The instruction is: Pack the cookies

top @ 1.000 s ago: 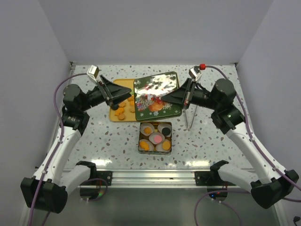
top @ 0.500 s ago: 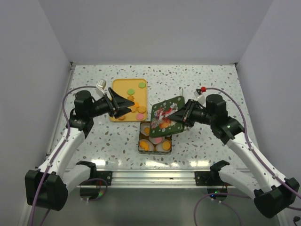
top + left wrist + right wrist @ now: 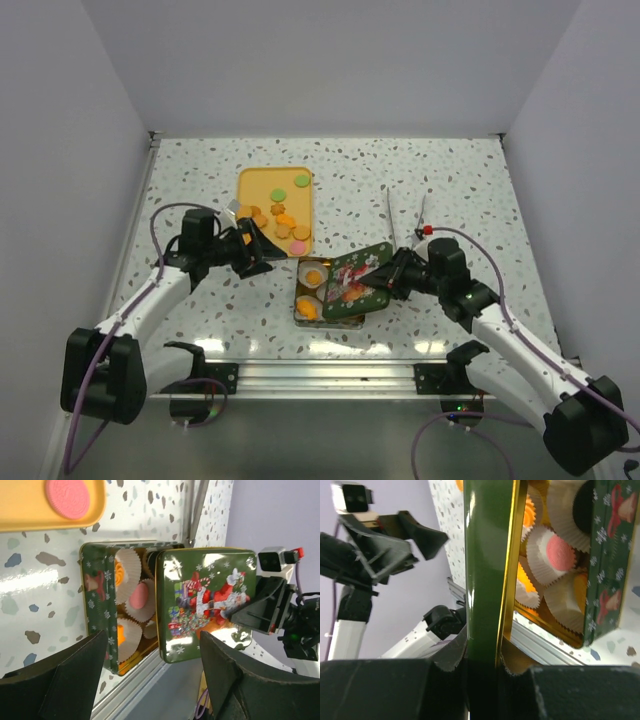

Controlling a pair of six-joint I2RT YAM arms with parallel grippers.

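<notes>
The right fingers [image 3: 386, 280] are clamped on the green Christmas lid [image 3: 352, 280], which hangs tilted over the right half of the tin [image 3: 298, 302] at lower centre of the desk [image 3: 450, 190]. The tin's open part lies just left of them, so the right arm looks placed to close it. The left fingers [image 3: 258, 254] stand spread and empty just left of the tin. The cookies [image 3: 313, 276], orange and pink, sit in white paper cups [image 3: 125, 562] inside; more lie on the yellow tray [image 3: 252, 183] above.
</notes>
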